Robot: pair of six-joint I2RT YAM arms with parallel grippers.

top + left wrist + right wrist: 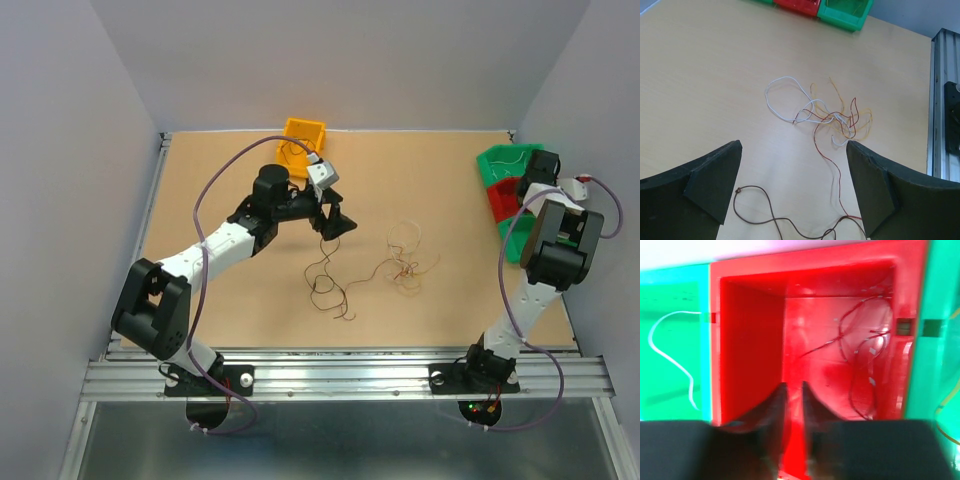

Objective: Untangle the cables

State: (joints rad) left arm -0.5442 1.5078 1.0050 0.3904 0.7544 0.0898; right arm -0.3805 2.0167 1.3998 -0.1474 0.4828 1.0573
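Red bin [750, 340] held red wire [855, 340] below the barely parted right pincer [793, 390]; green bin [670, 400], white wire [691, 392]. Cables [835, 117] lay ahead of the wide-spread left pincer [794, 147].

left jaws wide, right jaws barely parted

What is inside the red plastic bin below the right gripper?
Thin red wires lie in loose loops on the floor of the red plastic bin, toward the right side of the wrist view. The right gripper hides the near middle of the floor, so nothing can be told there.
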